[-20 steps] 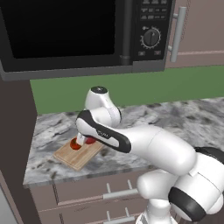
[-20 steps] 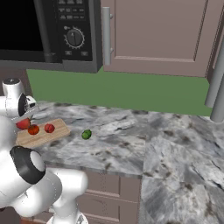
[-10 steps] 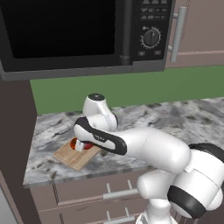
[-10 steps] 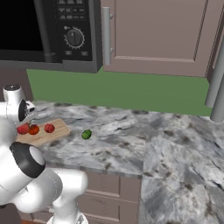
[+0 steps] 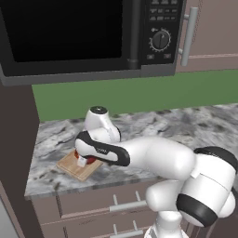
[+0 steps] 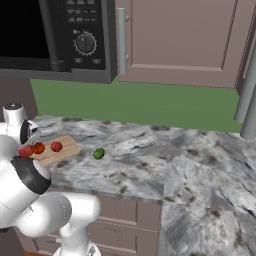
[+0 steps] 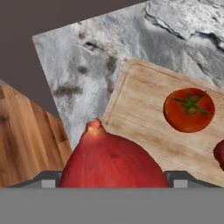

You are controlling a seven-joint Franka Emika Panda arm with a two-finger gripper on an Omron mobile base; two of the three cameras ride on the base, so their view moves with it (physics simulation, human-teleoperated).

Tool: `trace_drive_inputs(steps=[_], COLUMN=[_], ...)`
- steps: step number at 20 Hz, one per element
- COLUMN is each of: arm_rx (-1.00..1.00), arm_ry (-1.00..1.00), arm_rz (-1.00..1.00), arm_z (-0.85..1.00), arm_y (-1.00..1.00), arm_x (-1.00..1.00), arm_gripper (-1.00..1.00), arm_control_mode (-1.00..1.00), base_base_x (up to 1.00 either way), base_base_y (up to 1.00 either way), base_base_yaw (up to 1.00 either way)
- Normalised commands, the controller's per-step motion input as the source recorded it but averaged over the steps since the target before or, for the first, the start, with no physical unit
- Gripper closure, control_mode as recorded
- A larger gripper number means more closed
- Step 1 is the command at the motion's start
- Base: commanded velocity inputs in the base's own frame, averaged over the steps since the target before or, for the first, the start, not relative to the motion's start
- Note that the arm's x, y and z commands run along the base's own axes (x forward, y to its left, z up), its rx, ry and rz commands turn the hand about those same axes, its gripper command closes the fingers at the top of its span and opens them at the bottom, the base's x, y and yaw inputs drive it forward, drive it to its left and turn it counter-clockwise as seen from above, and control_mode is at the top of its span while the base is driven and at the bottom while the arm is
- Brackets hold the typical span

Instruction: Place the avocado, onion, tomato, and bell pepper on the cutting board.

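Note:
My gripper (image 7: 111,179) is shut on the onion (image 7: 113,159), a dark red bulb with a pointed tip, held low over the near end of the cutting board (image 7: 144,109). The tomato (image 7: 189,109) lies on the light wooden board, and a darker red piece (image 7: 219,154), which looks like the bell pepper, lies at the view's right edge. In the right base view the onion (image 6: 25,151), tomato (image 6: 38,148) and third red piece (image 6: 56,146) line up along the cutting board (image 6: 67,149). The avocado (image 6: 99,153) rests on the counter, right of the board. My gripper (image 5: 85,160) hangs over the cutting board (image 5: 72,166).
A black microwave (image 5: 83,32) hangs above the marble counter (image 6: 165,165), with a cabinet door (image 6: 180,40) to its right. The counter's front edge (image 7: 48,70) drops off just beyond the board, with wooden floor (image 7: 22,131) below. Drawers (image 5: 102,204) run under the counter.
The arm has come down and slightly left, carrying the onion lower over the board. The tomato, the other red piece and the avocado have stayed put.

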Motion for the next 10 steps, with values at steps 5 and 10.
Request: trace_drive_inputs(steps=[5,10], arm_rx=[0.00,0.00], arm_ry=[0.00,0.00], arm_rz=[0.03,0.02], arm_z=[-0.25,-0.22], arm_y=[0.08,0.02], arm_x=[0.00,0.07], arm_gripper=[1.00,1.00], arm_control_mode=[-1.00,-1.00], base_base_x=[0.00,0.00], base_base_y=[0.00,0.00], base_base_yaw=[0.00,0.00])
